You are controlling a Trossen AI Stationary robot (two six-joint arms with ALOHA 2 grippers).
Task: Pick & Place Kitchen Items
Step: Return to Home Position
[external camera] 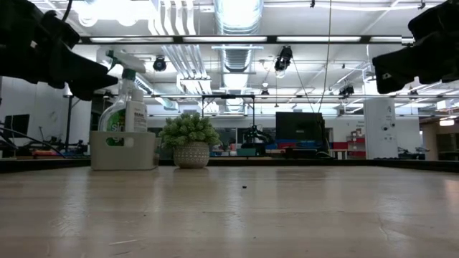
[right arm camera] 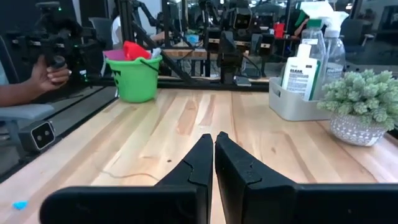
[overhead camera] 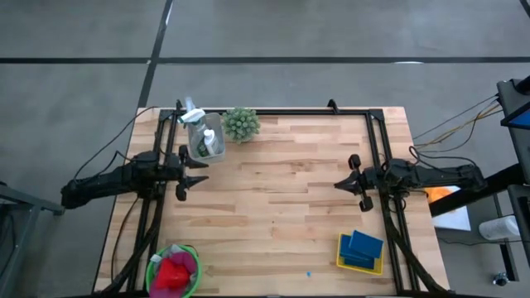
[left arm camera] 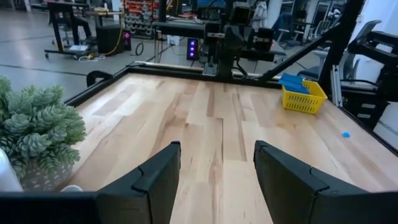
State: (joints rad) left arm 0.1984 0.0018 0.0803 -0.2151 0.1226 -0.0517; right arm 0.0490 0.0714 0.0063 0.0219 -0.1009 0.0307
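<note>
Clear spray bottles with white tops stand in a pale bin at the table's far left, next to the spiky green plant. Blue sponges lie in a yellow basket at the near right. Red and pink cloths fill a green bucket at the near left. My left gripper is open and empty, in the air near the bin. My right gripper is shut and empty at the right, above the table.
Black frame rails run along the table's far edge and both sides. A small blue scrap lies near the front edge. A person's hand holds a device beyond the table's front edge. Bare wood lies between the grippers.
</note>
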